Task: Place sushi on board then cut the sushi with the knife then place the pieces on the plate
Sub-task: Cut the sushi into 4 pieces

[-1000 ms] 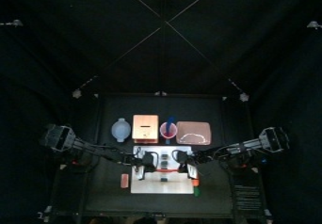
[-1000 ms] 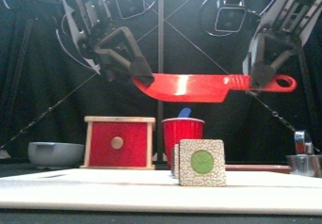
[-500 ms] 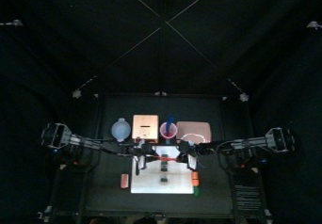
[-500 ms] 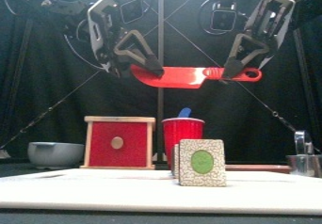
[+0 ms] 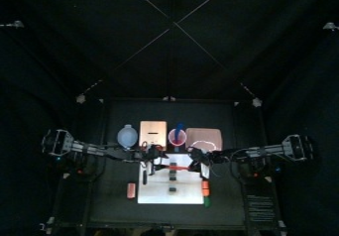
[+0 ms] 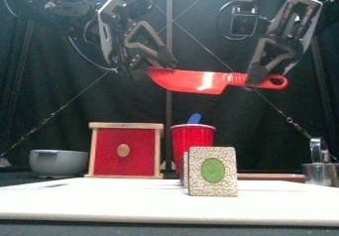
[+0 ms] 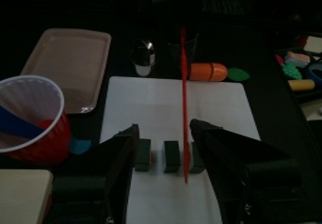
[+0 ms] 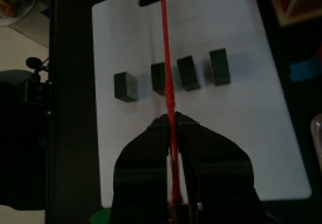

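A red toy knife (image 6: pixel 199 79) hangs level, high above the white cutting board (image 6: pixel 79 202). My right gripper (image 6: pixel 269 69) is shut on its handle. Beside the blade's tip is my left gripper (image 6: pixel 143 66), its jaws spread wide on either side of the blade (image 7: pixel 185 96) and not pinching it. Several dark green sushi pieces (image 8: pixel 187 71) stand in a row on the board (image 8: pixel 251 124), under the knife (image 8: pixel 164 68). From the front they show as one block (image 6: pixel 209 172). The pink tray (image 5: pixel 204 137) lies behind the board.
Behind the board stand a wooden box with a red drawer front (image 6: pixel 125 150), a red cup (image 6: pixel 193 141) holding a blue knife, and a blue-grey bowl (image 6: pixel 58 162). A metal cutter (image 6: pixel 319 171) sits at the right. Small toy foods (image 7: pixel 209 72) lie beside the board.
My left gripper's jaws have spread apart and let go of the blade. The knife has risen a little and stays in my right gripper.
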Available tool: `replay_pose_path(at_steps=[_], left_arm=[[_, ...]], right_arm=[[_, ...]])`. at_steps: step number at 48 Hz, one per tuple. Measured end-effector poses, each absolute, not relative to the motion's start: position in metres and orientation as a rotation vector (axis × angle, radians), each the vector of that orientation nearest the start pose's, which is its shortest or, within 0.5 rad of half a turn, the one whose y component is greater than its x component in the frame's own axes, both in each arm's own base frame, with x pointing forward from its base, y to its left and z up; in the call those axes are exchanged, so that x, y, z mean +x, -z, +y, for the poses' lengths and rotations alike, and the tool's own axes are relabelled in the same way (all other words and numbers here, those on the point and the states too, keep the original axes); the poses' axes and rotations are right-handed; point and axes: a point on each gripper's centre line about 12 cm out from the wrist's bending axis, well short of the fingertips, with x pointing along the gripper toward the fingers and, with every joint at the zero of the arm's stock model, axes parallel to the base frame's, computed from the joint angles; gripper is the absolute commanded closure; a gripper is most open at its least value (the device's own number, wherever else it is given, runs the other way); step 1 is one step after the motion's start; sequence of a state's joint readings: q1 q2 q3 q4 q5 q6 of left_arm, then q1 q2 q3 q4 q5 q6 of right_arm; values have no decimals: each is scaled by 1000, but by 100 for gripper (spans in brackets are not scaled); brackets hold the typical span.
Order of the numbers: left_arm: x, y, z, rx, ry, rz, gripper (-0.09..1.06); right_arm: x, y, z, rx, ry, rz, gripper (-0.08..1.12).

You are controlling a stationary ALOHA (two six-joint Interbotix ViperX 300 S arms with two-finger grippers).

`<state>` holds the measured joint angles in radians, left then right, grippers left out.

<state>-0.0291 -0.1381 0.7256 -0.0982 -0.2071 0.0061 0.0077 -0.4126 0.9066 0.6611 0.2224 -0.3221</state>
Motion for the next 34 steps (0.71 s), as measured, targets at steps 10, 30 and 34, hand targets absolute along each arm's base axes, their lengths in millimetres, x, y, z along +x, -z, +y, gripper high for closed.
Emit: replay_pose_path(at_steps=[10,30,34], left_arm=[[361,-239,-8,-70,-7,253,13],[341,-233,-5,-107,-35,163,13],[341,-233,-5,-108,-35,161,13]], right_arm=[[256,-205,22,411,-46,706,72],[192,-200,33,484,-149,754,71],[188,-194,30,493,-135,781,70]])
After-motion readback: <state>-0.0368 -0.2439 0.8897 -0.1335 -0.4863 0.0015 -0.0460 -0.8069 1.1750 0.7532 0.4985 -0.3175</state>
